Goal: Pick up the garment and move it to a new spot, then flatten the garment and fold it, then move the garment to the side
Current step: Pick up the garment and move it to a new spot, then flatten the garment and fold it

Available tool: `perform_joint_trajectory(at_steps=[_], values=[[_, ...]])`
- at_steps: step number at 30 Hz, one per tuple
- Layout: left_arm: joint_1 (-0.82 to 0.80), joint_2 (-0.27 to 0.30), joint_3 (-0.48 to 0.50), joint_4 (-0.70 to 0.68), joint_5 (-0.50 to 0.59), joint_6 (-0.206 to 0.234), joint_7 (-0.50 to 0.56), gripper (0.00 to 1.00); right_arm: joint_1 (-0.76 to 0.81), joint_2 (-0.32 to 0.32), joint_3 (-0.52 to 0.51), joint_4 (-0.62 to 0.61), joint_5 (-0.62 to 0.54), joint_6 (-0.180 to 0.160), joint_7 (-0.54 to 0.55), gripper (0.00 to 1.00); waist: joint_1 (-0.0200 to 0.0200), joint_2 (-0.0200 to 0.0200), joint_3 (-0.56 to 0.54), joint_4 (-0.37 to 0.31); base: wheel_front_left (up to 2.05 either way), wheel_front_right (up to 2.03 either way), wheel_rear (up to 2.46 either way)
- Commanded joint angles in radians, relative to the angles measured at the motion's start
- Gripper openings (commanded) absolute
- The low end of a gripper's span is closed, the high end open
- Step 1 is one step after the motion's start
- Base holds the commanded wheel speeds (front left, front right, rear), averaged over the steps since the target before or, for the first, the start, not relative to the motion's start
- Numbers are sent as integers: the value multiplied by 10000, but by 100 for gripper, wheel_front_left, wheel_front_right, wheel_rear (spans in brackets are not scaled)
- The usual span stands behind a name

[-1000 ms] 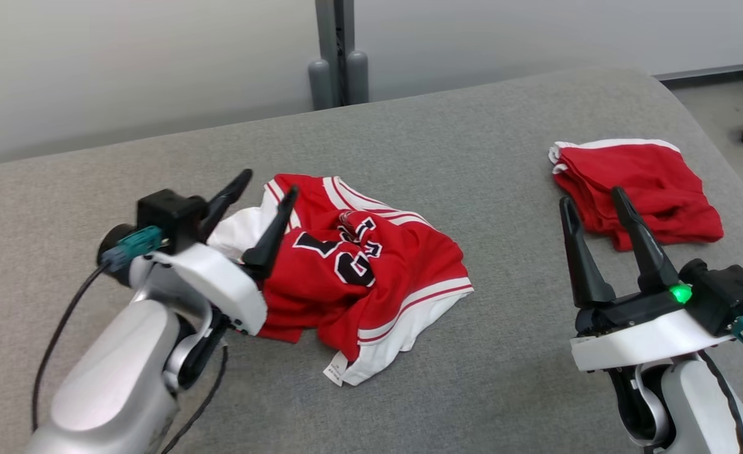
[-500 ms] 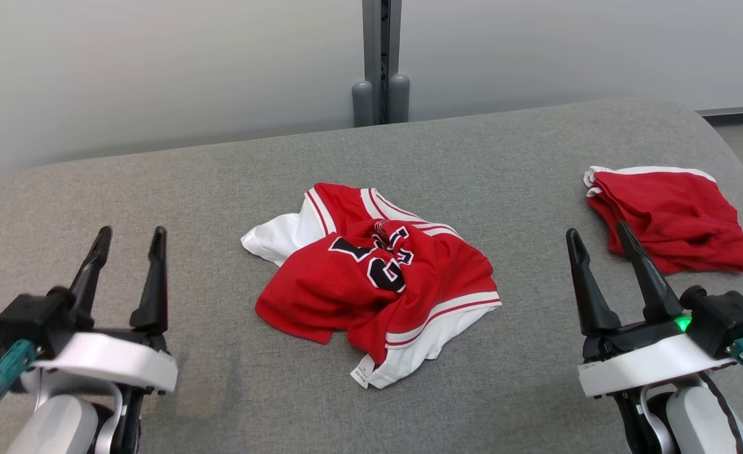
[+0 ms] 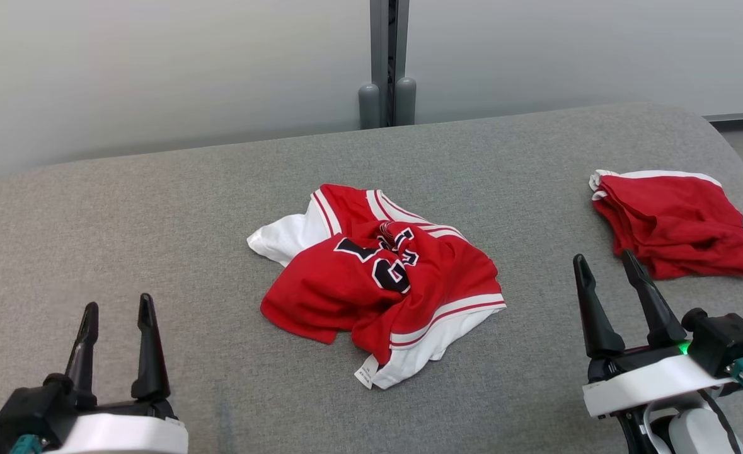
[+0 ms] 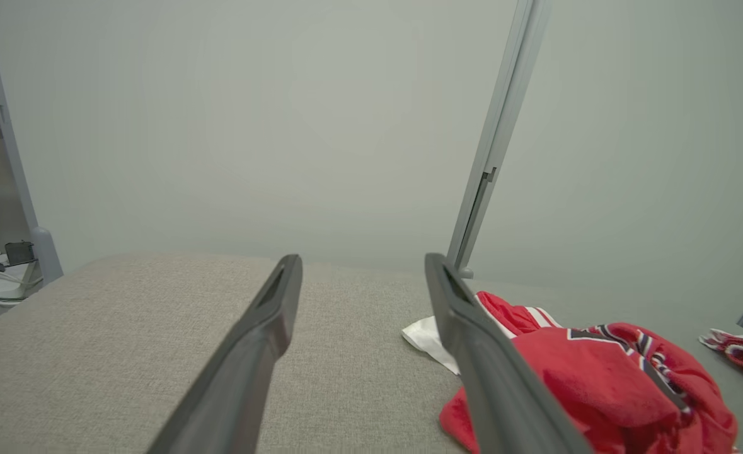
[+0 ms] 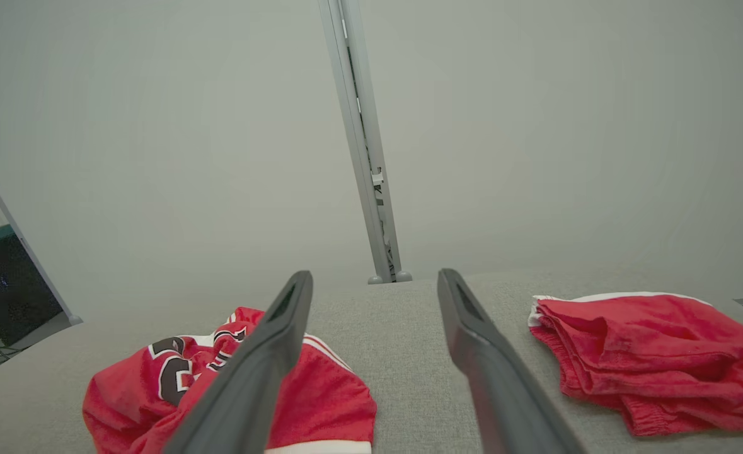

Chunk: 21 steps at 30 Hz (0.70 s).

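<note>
Crumpled red-and-white garment (image 3: 377,290) at centre of grey surface (image 3: 157,208), black numerals up, white label (image 3: 365,373) at its 6 o'clock edge. Left gripper (image 3: 118,302) at 8 o'clock from garment, well apart; fingers (image 3: 149,353) spread, holding nothing. Right gripper (image 3: 602,255) at 4 o'clock, also spread and empty. Folded red cloth (image 3: 677,221) at 2 o'clock, near right gripper's tips. Grey post (image 3: 387,63) at 12 o'clock, behind surface.
</note>
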Motion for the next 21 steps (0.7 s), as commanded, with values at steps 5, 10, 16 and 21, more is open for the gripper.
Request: perform_joint_trajectory(at_steps=[5,10,16,21], values=[[180,-397,303,45,546,-372,-43,100,-63,-32,50,31,-49,2,-47,100,0,0,-44,-33,0,0,0],[74,-675,480,159,870,-657,-46,100,-113,-74,109,47,-46,2,-47,100,0,0,-89,-67,0,0,0],[-14,-925,654,280,1133,-900,-45,100,-123,-70,177,85,-63,2,-47,100,0,0,-136,-108,0,0,0],[-19,-1116,741,380,1308,-1071,-45,100,-129,-88,175,123,-47,2,-47,100,0,0,-137,-112,0,0,0]])
